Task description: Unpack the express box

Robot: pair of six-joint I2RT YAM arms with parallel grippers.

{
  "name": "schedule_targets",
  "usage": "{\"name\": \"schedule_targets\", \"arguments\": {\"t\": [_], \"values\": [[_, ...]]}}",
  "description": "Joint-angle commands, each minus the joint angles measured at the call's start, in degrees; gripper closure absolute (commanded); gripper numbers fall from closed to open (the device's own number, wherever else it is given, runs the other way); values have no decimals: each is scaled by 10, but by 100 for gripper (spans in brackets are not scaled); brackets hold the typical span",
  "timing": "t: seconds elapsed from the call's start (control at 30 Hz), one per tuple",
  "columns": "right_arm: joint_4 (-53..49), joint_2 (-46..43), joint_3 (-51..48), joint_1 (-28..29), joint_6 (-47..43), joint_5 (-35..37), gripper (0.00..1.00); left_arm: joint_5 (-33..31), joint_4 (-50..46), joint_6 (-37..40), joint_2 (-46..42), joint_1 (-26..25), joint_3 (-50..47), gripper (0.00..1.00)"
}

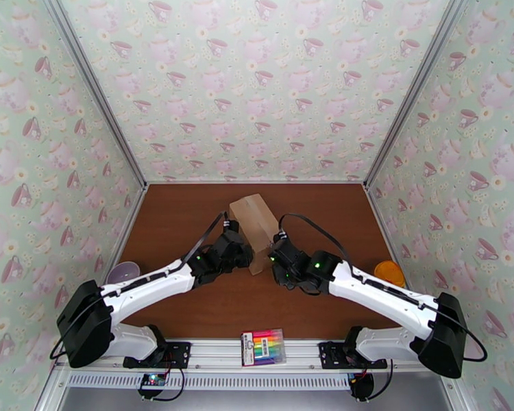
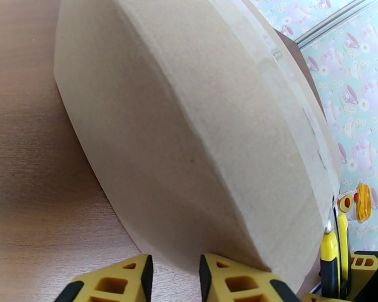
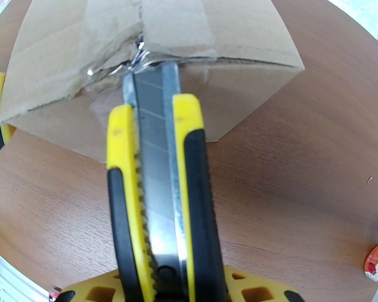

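The express box (image 1: 255,224) is a tan cardboard carton lying skewed in the middle of the brown table, its taped seam (image 3: 141,26) facing my right wrist. My right gripper (image 3: 164,290) is shut on a yellow and black utility knife (image 3: 161,197). The blade is extended and its tip touches the torn tape at the box's edge. My left gripper (image 2: 174,280) is at the box's near left side (image 2: 179,127), fingers a little apart with nothing between them, and the right fingertip (image 2: 234,280) rests against the box's lower corner. The knife (image 2: 330,255) shows beside that corner.
A flat pack of coloured markers (image 1: 264,346) lies at the near table edge between the arm bases. A pale purple cup (image 1: 123,272) stands at the left wall and an orange lidded item (image 1: 389,272) at the right. Patterned walls enclose the table on three sides.
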Motion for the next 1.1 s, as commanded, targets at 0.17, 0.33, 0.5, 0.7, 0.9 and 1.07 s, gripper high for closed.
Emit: {"name": "schedule_targets", "arguments": {"t": [0.17,0.33,0.5,0.7,0.9,1.07], "values": [[0,17,34,29,-26,6,100,4,42,1,-14,-8,27,66],[17,16,35,30,-21,-13,100,4,49,-2,-10,-15,28,66],[28,14,36,30,-17,-28,100,4,58,-9,-6,-22,25,66],[42,14,38,31,-15,-48,100,9,69,-13,6,-27,30,66],[52,13,38,39,-14,-56,100,13,79,-18,16,-32,35,66],[54,21,42,50,-14,-53,100,10,83,-18,19,-33,41,66]]}}
